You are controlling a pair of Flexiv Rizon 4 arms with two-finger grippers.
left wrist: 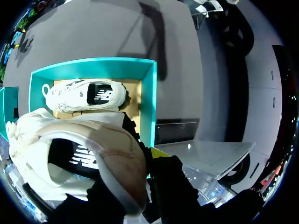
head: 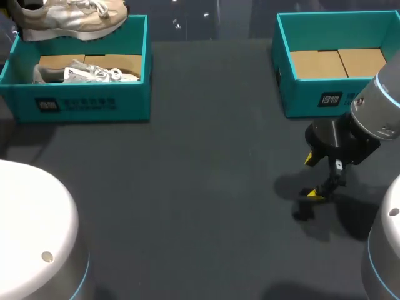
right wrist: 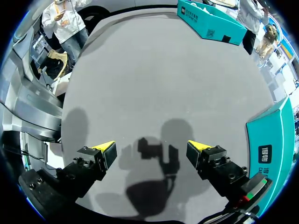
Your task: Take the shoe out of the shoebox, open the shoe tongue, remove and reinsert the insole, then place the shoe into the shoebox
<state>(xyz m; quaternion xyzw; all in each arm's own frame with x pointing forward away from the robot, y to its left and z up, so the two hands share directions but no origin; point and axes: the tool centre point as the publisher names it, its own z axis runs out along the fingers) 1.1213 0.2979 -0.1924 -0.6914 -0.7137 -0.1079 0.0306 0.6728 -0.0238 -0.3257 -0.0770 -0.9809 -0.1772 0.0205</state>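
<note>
left tool (left wrist: 138, 179) clamps just one end of the sneaker (left wrist: 84, 154), so it could slip back into the shoebox (left wrist: 152, 93); right tool (right wrist: 156, 154) is wide open, empty.

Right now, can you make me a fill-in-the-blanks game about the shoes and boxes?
1. The left hand holds the lifted shoe; the second shoe lies ___ the left box.
2. The right box has ___ shoes in it.
3. The right hand is ___ and holds nothing.
Missing words: inside; no; open.
</note>
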